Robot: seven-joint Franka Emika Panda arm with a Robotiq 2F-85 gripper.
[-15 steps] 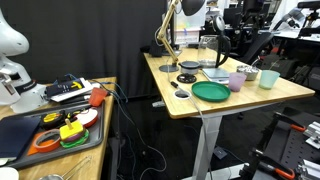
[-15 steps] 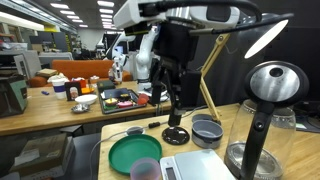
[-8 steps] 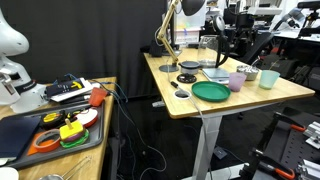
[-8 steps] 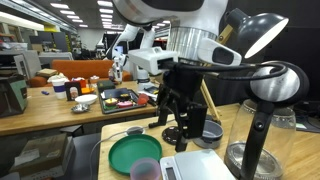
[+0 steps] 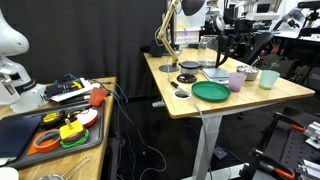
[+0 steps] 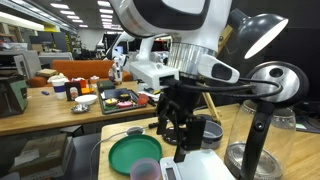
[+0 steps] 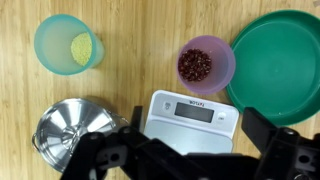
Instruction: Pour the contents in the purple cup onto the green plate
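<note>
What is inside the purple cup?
In the wrist view the purple cup holds a pile of small dark red bits. They cover its floor, so what lies beneath cannot be seen.

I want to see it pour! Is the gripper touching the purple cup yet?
Apart. In the wrist view the gripper hangs open at the bottom edge, while the purple cup stands whole farther up, with nothing touching its rim.

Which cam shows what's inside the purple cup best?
Wrist view: it looks straight down into the purple cup, showing the dark red bits. In both exterior views the cup is small and its inside can't be made out.
</note>
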